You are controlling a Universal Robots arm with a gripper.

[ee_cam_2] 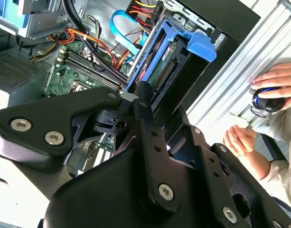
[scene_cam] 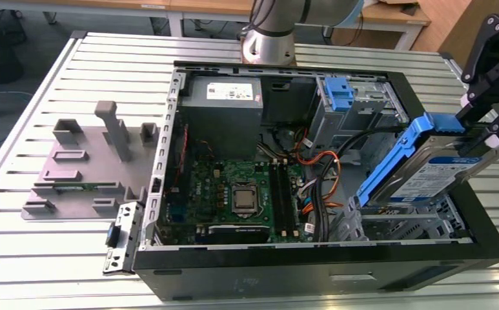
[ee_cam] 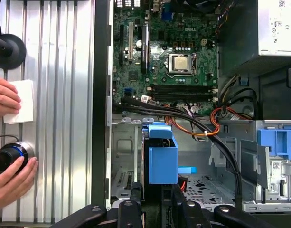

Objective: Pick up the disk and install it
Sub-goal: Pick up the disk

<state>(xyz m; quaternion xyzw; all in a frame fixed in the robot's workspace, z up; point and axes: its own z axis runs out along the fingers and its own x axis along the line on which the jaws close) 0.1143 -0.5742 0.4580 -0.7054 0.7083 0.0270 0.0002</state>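
Note:
The disk (scene_cam: 428,173), silver-grey with a blue-and-white label and blue rails, hangs tilted over the open computer case (scene_cam: 318,266), on the exterior view's right. Its lower end dips toward the metal drive cage (scene_cam: 404,225). My black gripper (scene_cam: 488,134) is shut on the disk's upper end, just outside the case wall. In the first wrist view the disk (ee_cam: 162,160) is edge-on, its blue rail above the cage floor (ee_cam: 204,186) and the gripper (ee_cam: 154,209) in front of it. In the second wrist view the disk (ee_cam_2: 170,67) slants past the black finger links (ee_cam_2: 146,128).
Inside the case lie the green motherboard (scene_cam: 232,194), a grey power-supply box (scene_cam: 223,97), a bare blue bracket (scene_cam: 339,93) and bundles of cables (scene_cam: 318,168). A grey fixture (scene_cam: 86,168) stands on the slatted table. A person's hands (ee_cam: 7,137) work a knob beside the case.

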